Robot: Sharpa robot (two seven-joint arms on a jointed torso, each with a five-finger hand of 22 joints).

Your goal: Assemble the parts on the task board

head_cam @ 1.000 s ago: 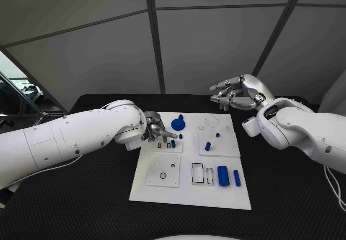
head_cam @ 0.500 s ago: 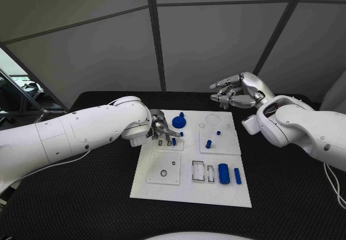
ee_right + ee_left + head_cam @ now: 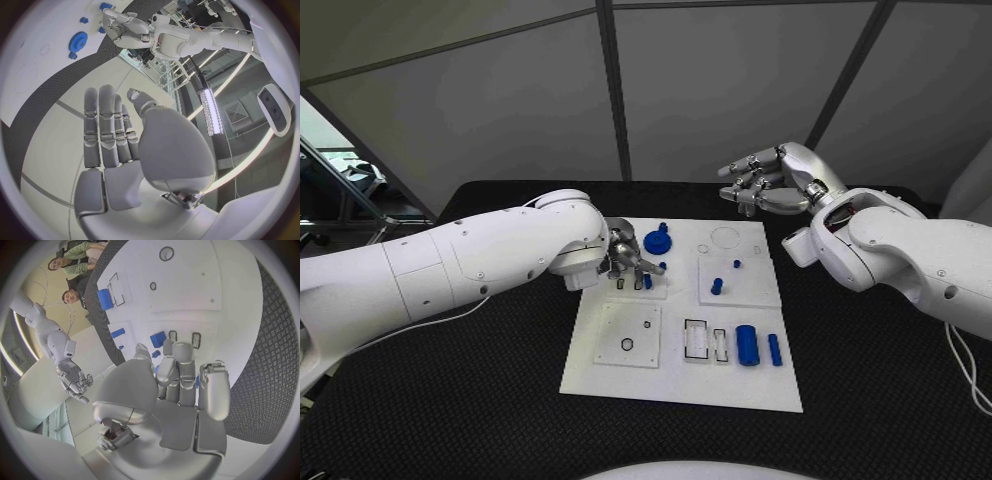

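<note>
A flat white rectangular task board [image 3: 678, 390] lies in the middle of a black table [image 3: 459, 390] whose surface has a fine woven, rubbery grain. The board is smooth and matt, with raised square plates and black-outlined slots cut into it. On its far part sits a round blue toothed part with a knob on top [image 3: 656, 241]; to the right of that are a small blue peg [image 3: 736, 267] and a short upright blue cylinder [image 3: 715, 289]. At the near right, a fat blue cylinder [image 3: 747, 347] lies just beside a slim blue bar [image 3: 775, 349], both lengthwise.

The left hand [image 3: 620, 257] — silver metal on a glossy white arm — is down over the far left of the board, its fingers [image 3: 180, 371] curled close together with the tips at a pair of small dark slots. A small blue piece [image 3: 158, 338] shows just past the fingertips and a sliver of blue shows between the fingers, but I cannot tell whether the hand actually grips anything.

The right hand [image 3: 769, 187] hangs in the air beyond the far right corner of the board, well apart from every part. Its fingers lie straight and side by side, holding nothing.

Against a second ago, the left hand has crept a little farther across the board, toward the toothed part. The right hand stays where it was, and the loose parts have not moved.
</note>
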